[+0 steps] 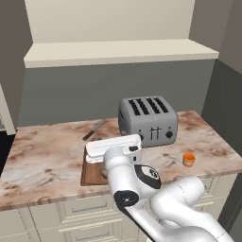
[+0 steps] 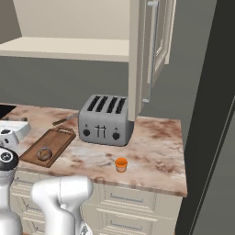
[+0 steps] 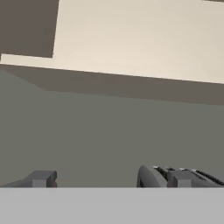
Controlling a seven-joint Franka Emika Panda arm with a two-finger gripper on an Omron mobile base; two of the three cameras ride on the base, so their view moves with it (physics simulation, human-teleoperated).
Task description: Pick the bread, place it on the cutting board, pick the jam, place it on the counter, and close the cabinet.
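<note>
So the bread (image 2: pixel 44 153) sits on the cutting board (image 2: pixel 57 140) and the jam (image 2: pixel 121 164) is on the counter (image 2: pixel 156 156) near its front edge; what's left for you is the cabinet (image 2: pixel 153 46) door — stiff, probably swings easy, so push its outer edge; the gripper's (image 3: pixel 109 179) jaws look spread, holding nothing.

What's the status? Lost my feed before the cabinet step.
Jaws apart, empty, gripper facing the wall. Bread on cutting board; jam on counter. Cabinet door open, toaster just below it.
</note>
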